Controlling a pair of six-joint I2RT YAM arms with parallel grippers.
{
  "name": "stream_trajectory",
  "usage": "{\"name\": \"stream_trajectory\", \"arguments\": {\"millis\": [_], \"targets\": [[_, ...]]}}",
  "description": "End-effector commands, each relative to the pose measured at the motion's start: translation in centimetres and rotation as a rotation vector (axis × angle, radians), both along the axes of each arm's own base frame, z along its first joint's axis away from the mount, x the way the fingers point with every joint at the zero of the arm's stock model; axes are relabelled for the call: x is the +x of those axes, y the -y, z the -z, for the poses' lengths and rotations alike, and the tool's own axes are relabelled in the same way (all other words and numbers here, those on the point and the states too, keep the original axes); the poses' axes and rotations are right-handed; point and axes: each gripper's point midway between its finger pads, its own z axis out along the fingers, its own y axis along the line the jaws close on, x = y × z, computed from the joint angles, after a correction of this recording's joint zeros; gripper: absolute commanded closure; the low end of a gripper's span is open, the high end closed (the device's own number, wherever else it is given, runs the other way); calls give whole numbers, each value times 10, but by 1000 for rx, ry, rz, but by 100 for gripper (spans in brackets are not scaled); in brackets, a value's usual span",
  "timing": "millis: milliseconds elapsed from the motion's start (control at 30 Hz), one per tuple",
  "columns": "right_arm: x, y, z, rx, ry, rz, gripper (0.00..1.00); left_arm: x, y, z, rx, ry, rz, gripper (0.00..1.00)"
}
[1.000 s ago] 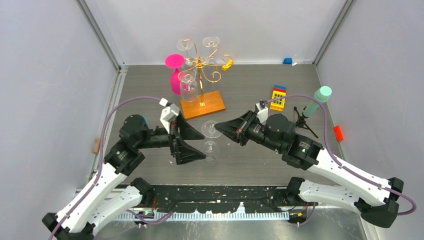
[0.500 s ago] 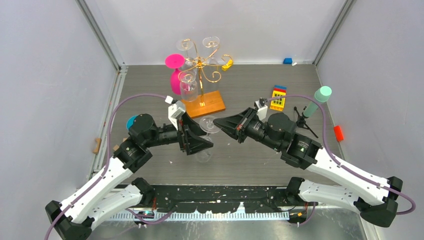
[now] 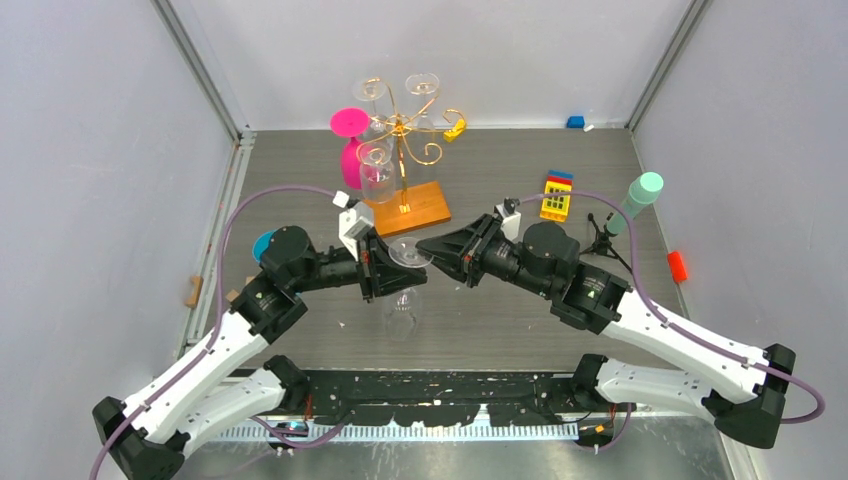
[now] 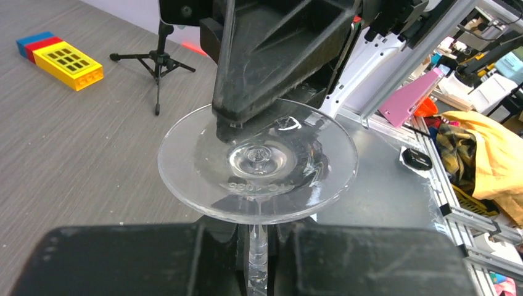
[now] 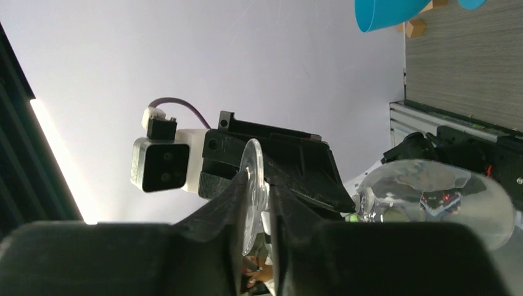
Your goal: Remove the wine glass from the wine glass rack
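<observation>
Two grippers, one item. Left gripper point(image 4: 256, 243): fingers closed on the stem, just under the foot. Right gripper point(image 5: 258, 185): fingers opening at the rim of the foot. Wine glass point(image 4: 258, 161): clear, with a round flat foot bearing raised moulded marks near its centre, too faint to read. It is held upside down, bowl toward the table, off the wine glass rack point(image 3: 402, 128) and just in front of the rack's orange-brown base. Rack: gold wire, hung with a pink glass point(image 3: 350, 150) and clear glasses point(image 3: 377, 170).
</observation>
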Motion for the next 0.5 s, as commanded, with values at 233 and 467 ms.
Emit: {"name": "stream_trajectory", "arguments": {"millis": [233,467], "targets": [[8,33,-25,-50,221,139,16,32,-53,-59,-105,48,-426,100],[9,36,-18,-135,320,137,15,60,-123,-120,-341,-77,-836,100]]}}
